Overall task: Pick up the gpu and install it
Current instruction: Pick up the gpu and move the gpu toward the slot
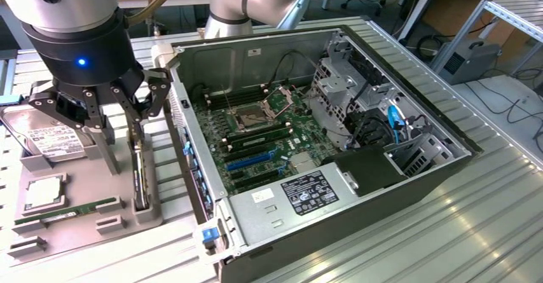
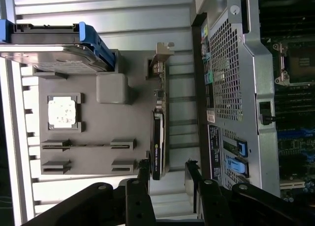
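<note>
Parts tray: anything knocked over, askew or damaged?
Nothing stands out. The gpu stands on edge in its tray slot; hard drive, processor and memory stick sit in their holders. The open hand hovers above the gpu.

Bright, even light (soft shadows, slight glare)

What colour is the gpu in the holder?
Black gpu, silvery bracket at one end. Shows best in the wrist view, on edge in the grey holder.
</note>
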Motion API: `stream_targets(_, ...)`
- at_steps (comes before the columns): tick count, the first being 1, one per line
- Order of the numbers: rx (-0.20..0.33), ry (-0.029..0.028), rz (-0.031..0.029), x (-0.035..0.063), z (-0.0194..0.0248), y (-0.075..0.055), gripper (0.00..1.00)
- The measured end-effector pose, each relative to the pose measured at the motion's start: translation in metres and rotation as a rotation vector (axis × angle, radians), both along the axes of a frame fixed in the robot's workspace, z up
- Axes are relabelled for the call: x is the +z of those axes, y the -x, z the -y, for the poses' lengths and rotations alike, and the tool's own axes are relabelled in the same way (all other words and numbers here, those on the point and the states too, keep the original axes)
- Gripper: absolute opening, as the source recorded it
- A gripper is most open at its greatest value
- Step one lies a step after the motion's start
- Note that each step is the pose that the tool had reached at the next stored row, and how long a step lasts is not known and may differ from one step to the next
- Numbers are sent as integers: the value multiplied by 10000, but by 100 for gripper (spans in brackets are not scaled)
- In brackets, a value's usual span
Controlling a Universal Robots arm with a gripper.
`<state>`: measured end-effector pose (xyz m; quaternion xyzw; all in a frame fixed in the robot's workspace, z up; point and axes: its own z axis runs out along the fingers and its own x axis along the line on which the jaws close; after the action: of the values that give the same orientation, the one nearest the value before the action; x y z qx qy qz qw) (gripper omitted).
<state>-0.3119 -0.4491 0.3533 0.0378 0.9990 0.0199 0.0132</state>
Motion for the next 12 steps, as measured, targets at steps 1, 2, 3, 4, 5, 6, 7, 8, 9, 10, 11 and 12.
stream_targets(1, 0, 0, 0, -4, 0, 0, 42)
stream_targets(2, 0, 0, 0, -8, 0, 0, 42)
stream_targets(3, 0, 0, 0, -12, 0, 0, 42)
stream_targets(4, 0, 0, 0, -16, 0, 0, 42)
stream_targets(5, 0, 0, 0, -19, 0, 0, 42)
stream_targets(6, 0, 0, 0, -24, 0, 0, 42)
stream_targets(7, -1, 0, 0, -28, 0, 0, 42)
stream_targets(8, 0, 0, 0, -33, 0, 0, 42)
stream_targets(9, 0, 0, 0, -40, 0, 0, 42)
stream_targets(10, 0, 0, 0, -44, 0, 0, 42)
stream_targets(11, 0, 0, 0, -48, 0, 0, 42)
stream_targets(12, 0, 0, 1, -51, 0, 0, 42)
